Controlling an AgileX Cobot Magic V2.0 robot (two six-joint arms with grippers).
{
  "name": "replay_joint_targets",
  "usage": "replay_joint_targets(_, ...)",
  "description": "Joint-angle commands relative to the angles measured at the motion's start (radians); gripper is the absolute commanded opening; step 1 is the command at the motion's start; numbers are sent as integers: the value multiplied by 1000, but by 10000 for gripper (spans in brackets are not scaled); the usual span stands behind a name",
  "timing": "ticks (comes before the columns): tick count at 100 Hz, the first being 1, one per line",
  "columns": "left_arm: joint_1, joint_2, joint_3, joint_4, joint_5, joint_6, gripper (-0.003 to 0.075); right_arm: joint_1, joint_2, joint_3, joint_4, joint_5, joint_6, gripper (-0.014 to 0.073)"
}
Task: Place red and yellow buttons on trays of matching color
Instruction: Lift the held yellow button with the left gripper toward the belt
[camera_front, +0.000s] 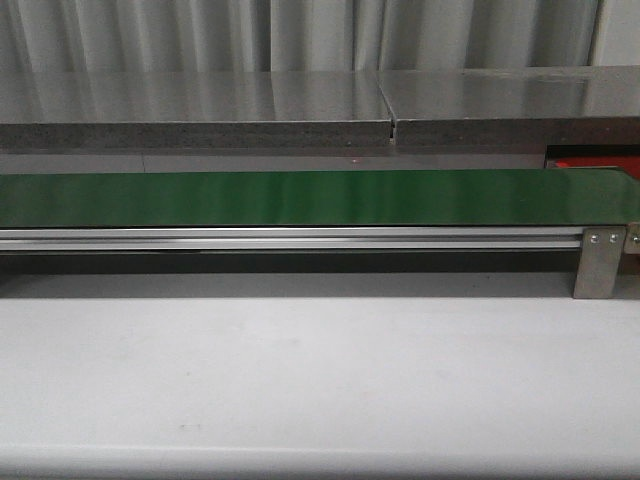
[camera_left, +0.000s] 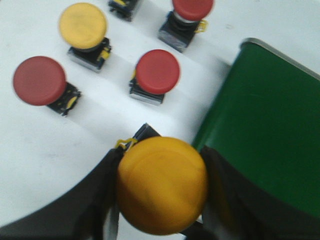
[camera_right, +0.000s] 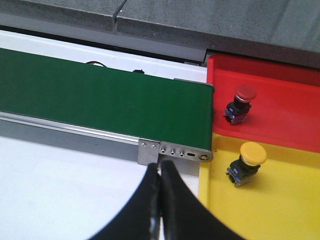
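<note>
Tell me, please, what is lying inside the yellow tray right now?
One yellow button sits in the yellow tray, near the edge it shares with the red tray. The tray runs past the picture's edge, so the rest of it cannot be seen.

A long dark green conveyor belt (camera_front: 300, 197) runs from nine o'clock to three o'clock across the middle of the front view, carried on a ribbed silver aluminium rail (camera_front: 290, 239). At about four o'clock a plain grey metal bracket (camera_front: 598, 263) with small screws supports the rail's end. Toward six o'clock lies a smooth white tabletop (camera_front: 300, 380), evenly and softly lit. Toward twelve o'clock sits a speckled grey stone-like counter (camera_front: 200, 105) in two slabs meeting at a narrow seam (camera_front: 392, 125); its top reflects pale vertical streaks. Behind it hang pale grey pleated curtains (camera_front: 300, 30).
</note>
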Motion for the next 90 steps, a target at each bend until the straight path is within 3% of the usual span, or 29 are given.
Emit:
replay_joint_targets(1, -46, -57, -44, -18, -26, 14, -19, 2, 1, -25, 15, -59, -9, -118)
replay_joint_targets(37, -191, 24, -138, -12, -26, 18, -19, 2, 1, -25, 15, -59, -9, -118)
replay_joint_targets(71, -212, 75, -159, -10, 6, 18, -14, 2, 1, -25, 15, -59, -9, -118)
replay_joint_targets(81, -212, 75, -159, -11, 8, 18, 55, 2, 1, -25, 15, -59, -9, -118)
replay_joint_targets(90, -212, 75, -159, -11, 13, 18, 204, 2, 1, -25, 15, -59, -9, -118)
